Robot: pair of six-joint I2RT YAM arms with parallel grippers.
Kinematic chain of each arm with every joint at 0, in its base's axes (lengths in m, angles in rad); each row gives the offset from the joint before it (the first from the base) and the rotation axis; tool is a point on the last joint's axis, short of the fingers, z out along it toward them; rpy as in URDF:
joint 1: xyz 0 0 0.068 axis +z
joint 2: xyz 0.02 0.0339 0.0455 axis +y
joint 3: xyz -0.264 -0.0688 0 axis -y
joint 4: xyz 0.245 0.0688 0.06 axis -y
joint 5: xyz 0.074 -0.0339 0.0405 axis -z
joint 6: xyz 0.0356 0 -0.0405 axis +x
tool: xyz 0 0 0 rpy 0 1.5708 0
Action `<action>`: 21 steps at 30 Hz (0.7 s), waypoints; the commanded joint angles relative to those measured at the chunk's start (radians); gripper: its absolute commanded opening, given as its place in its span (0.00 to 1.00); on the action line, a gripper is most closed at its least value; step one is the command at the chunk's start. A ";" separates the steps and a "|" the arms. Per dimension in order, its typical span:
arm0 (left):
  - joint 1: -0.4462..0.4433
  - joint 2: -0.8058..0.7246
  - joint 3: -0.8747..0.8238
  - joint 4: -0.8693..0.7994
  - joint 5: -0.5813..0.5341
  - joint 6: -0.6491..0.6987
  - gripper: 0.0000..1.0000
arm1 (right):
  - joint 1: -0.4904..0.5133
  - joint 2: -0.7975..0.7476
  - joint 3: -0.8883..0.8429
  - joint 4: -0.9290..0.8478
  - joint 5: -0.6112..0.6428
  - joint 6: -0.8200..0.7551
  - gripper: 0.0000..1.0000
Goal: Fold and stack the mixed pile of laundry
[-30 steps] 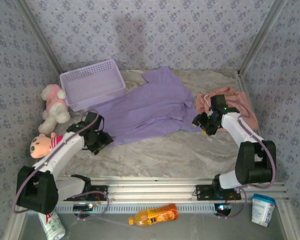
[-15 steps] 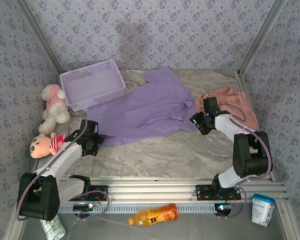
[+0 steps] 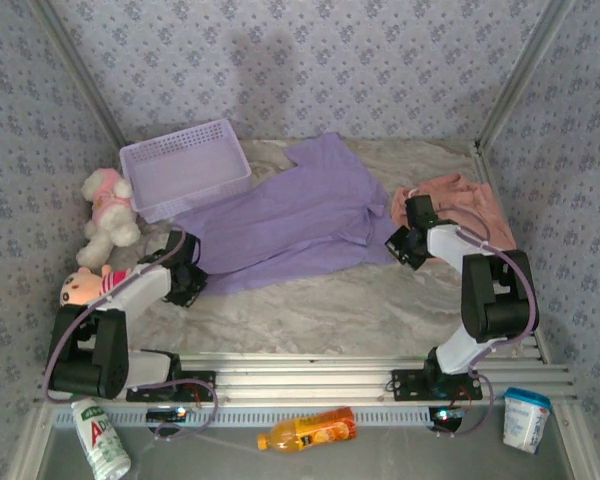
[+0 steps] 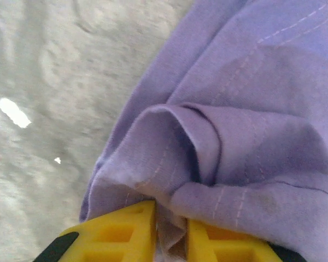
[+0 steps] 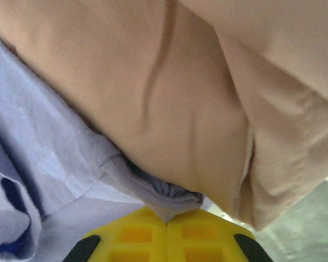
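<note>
**Containers.** Lavender mesh basket (image 3: 185, 168), back left on the table sheet (image 3: 330, 305), stands upright. Its perforated floor shows wall to wall. Orange drink bottle (image 3: 307, 431) lies on its side on the front ledge btwn the arm bases, orange liquid inside. White bottle (image 3: 100, 452) w/ red lettering is at the front left, tilted; contents can't be told. White tub (image 3: 525, 418) w/ blue band is at the front right, on its side; contents can't be told.

**Task items.** Lavender-purple T-shirt (image 3: 290, 215) is spread across the centre of the sheet, from just beside the basket's near wall to the right. Salmon-pink garment (image 3: 465, 205) lies bunched at the right, touching the shirt's right edge. White drawstring (image 3: 413, 196) sits at its left side.

**Grippers, by view.**
- **Top view:** left gripper (image 3: 187, 278) is at the shirt's near-left corner. Right gripper (image 3: 405, 245) is where shirt meets pink garment. Jaw state isn't legible from here.
- **Left wrist view:** yellow fingers (image 4: 126, 234) are part open around a fold of purple hem. Cloth is ridged up ahead of them, w/ bare sheet to the left.
- **Right wrist view:** yellow fingers (image 5: 134, 234) are pressed together on a small tuck of lavender cloth. Salmon fabric lies over and behind it, an overlap the top view doesn't resolve.

**Other.** White-and-pink plush (image 3: 108, 208) and round-faced doll (image 3: 80, 288) lie at the left, the doll touching the left arm.
</note>
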 commanded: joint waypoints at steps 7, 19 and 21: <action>0.058 -0.161 -0.004 -0.235 -0.100 0.220 0.29 | -0.015 -0.020 0.079 -0.132 0.121 -0.203 0.07; -0.174 -0.149 0.243 -0.221 0.024 0.240 0.37 | 0.111 -0.074 0.168 -0.300 0.032 -0.330 0.51; -0.259 -0.087 0.277 -0.164 0.023 0.224 0.29 | 0.139 -0.058 0.182 -0.299 0.046 -0.357 0.51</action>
